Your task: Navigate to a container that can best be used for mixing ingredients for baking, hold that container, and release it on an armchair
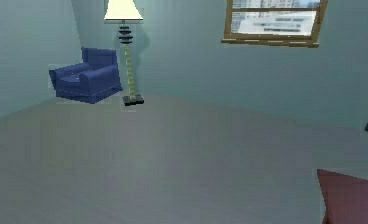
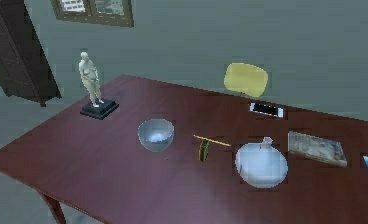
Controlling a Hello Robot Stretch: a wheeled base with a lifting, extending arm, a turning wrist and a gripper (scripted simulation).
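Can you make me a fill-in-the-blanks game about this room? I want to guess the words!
1. The armchair in the corner is coloured ____.
2. The floor lamp stands right beside the ____.
3. The chair behind the table is coloured ____.
4. The bowl and the statue both stand on the ____.

Missing words: blue; armchair; yellow; table.

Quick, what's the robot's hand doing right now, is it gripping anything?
The two-finger gripper: cannot be told from these pictures.
The pale grey round bowl stands on the dark red wooden table.
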